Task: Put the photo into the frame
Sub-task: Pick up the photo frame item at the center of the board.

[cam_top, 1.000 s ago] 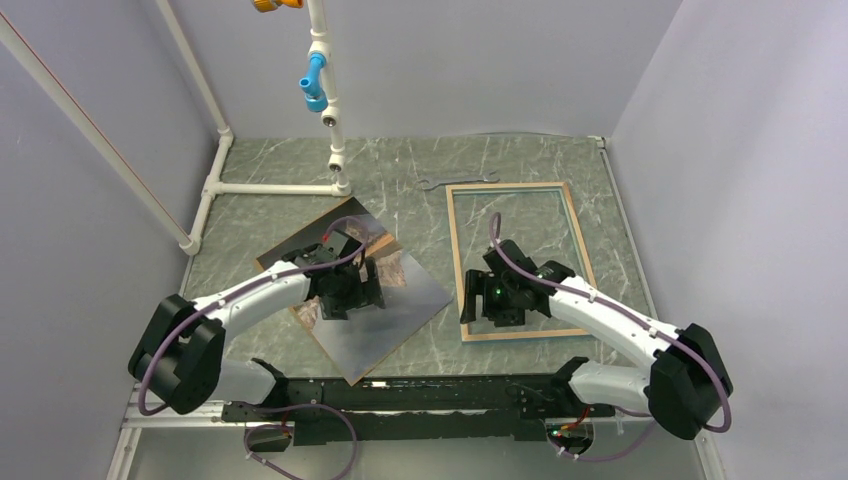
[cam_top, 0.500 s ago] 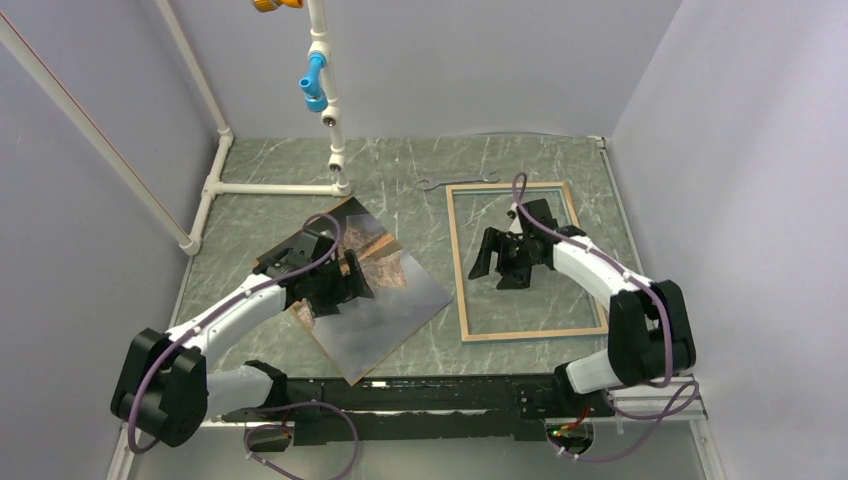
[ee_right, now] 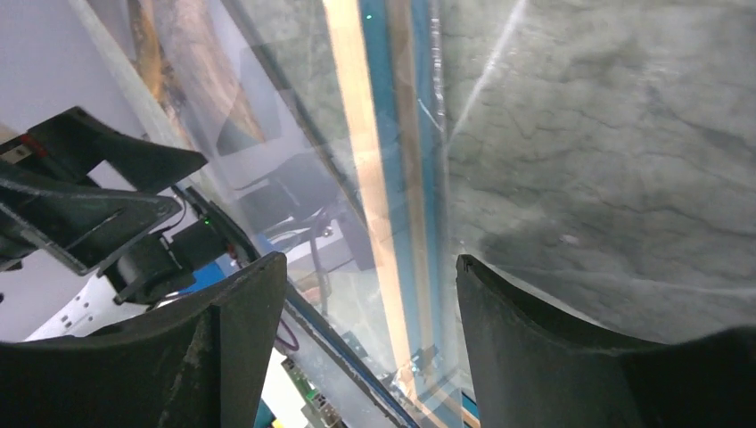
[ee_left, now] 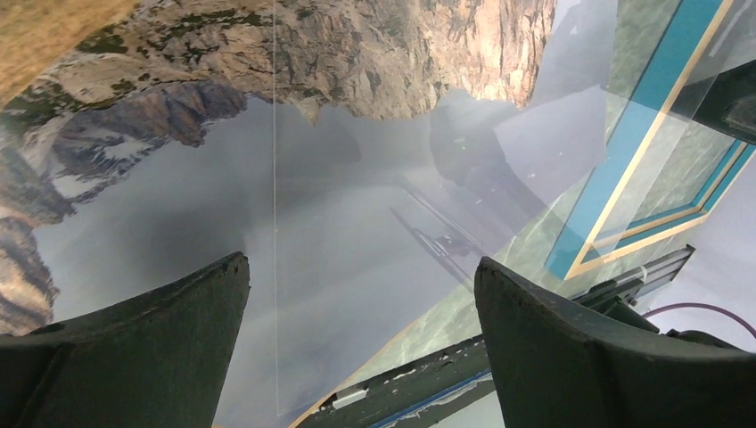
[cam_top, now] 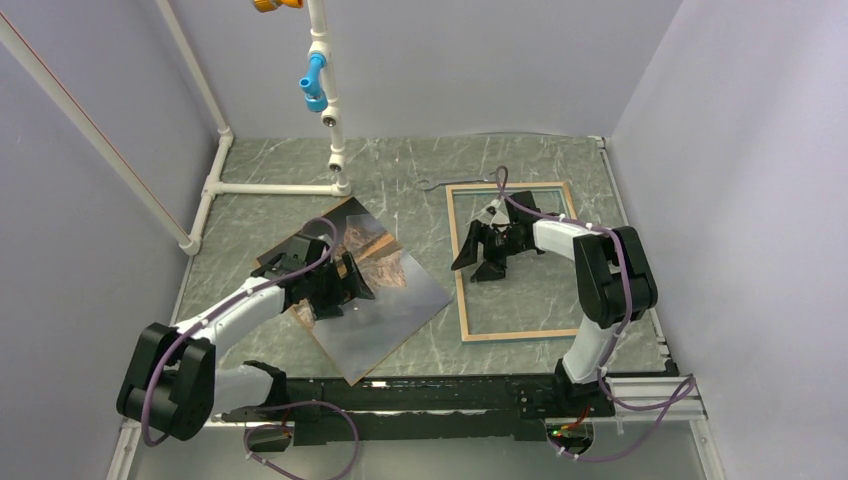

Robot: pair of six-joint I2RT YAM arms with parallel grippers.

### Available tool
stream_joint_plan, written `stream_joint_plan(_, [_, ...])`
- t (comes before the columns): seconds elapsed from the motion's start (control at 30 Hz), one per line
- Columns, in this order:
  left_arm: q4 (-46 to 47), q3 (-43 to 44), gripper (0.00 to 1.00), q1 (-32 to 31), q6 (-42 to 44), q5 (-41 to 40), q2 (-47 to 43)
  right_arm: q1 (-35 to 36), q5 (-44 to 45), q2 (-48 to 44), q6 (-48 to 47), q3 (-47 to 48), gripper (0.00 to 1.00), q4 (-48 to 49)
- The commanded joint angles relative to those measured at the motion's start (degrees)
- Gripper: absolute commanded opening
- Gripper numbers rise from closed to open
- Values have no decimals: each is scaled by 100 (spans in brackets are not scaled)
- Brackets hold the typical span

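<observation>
The photo (cam_top: 385, 300) lies face up at the table's left middle, mountain and grey sky showing. It fills the left wrist view (ee_left: 178, 178). My left gripper (cam_top: 340, 288) hovers just over it, jaws wide open and empty (ee_left: 361, 267). The frame (cam_top: 461, 290) lies flat at the right middle, pale tan side up, green table showing through it. Its blue and tan rail shows in the left wrist view (ee_left: 624, 169) and the right wrist view (ee_right: 374, 178). My right gripper (cam_top: 478, 250) is open and empty over the frame's left rail (ee_right: 370, 263).
A brown backing board (cam_top: 272, 262) sticks out from under the photo's left side. A clear sheet's thin edge (ee_left: 274, 223) crosses the photo. A wrench (cam_top: 455, 181) lies beyond the frame. White pipes (cam_top: 330, 150) stand at the back left.
My right gripper has moved from the frame's near left corner up to the middle of its left rail, its arm folding back. My left gripper has barely moved over the photo.
</observation>
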Motion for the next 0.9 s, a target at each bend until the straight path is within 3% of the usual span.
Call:
stream_joint_plan(0.0, [513,-78,98,29,135,295,187,95,-662,-91,36,242,70,418])
stream_joint_plan(0.53, [805,-197,97,24,161,412,383,343,-1358,-459,632,-189,51,1203])
stream_joint_plan(0.87, [697,-159,97,21,213,335,344,354,-756,-621,311,17,31,459])
